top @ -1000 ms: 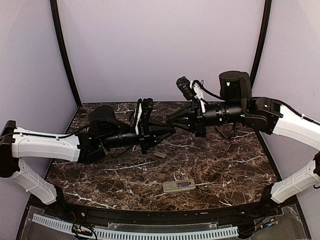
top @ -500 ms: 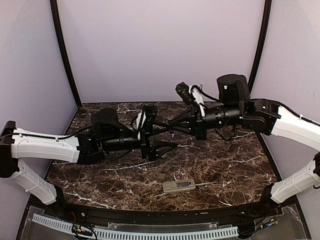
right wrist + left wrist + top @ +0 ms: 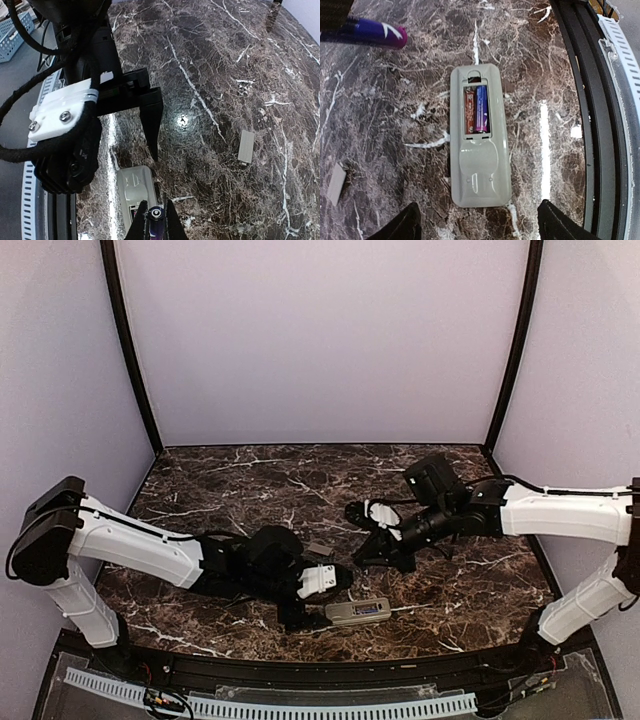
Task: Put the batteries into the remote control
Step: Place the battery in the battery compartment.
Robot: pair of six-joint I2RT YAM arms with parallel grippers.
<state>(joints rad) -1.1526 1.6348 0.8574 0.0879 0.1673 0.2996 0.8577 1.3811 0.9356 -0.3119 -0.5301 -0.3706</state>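
The remote control lies back up near the table's front edge, its battery bay uncovered. One blue-purple battery lies in the bay's right slot; the slot beside it shows bare. My left gripper is open, its fingertips standing wide on either side of the remote's near end without touching it. My right gripper is shut on the second battery, which hangs well above the table beyond the remote.
The small flat grey cover piece lies on the marble behind the remote. The table's black front rim and a white slotted strip run close alongside the remote.
My left gripper has opened. Both arms have come down from their mid-air meeting towards the table by the remote, the right one carrying a battery.
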